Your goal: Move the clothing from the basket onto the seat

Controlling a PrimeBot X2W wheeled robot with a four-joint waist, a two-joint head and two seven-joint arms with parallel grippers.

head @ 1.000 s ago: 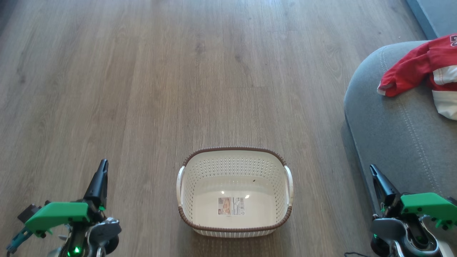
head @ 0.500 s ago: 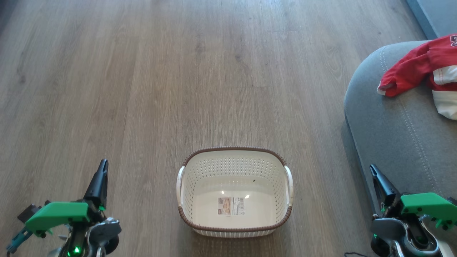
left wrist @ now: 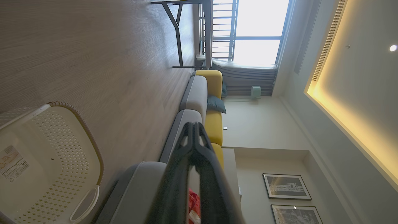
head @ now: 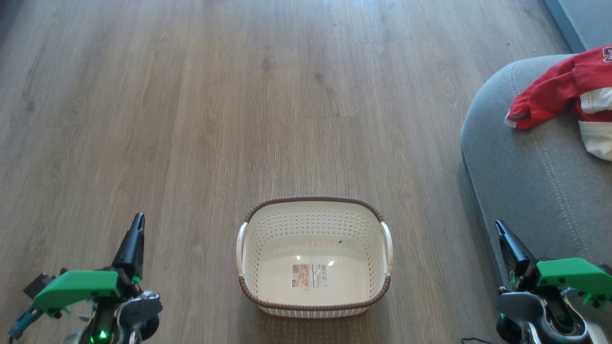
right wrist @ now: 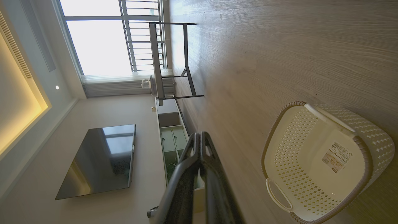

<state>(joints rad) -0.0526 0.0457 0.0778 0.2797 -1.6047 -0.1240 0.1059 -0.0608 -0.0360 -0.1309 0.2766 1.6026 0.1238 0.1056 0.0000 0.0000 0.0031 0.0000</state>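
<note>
The cream basket [head: 313, 210] with a brown rim stands on the wood floor at the bottom centre, holding nothing but a paper label [head: 310, 275]. It also appears in the wrist views as basket [left wrist: 62, 149] and basket [right wrist: 298, 149]. Red clothing [head: 554, 91] with white trim lies on the grey seat [head: 526, 181] at the right; the same clothing [left wrist: 194, 203] shows in the distance beyond the left fingers. My left gripper [head: 137, 220] is shut at the lower left, well left of the basket. My right gripper [head: 499, 226] is shut at the lower right, beside the seat's edge.
Wood floor [head: 239, 95] stretches ahead of the basket. The sofa with yellow and grey cushions [left wrist: 202, 96] runs along one wall. A dark-legged table [right wrist: 174, 59] stands by the window, with a TV [right wrist: 99, 158] and low cabinet [right wrist: 171, 133] on the opposite wall.
</note>
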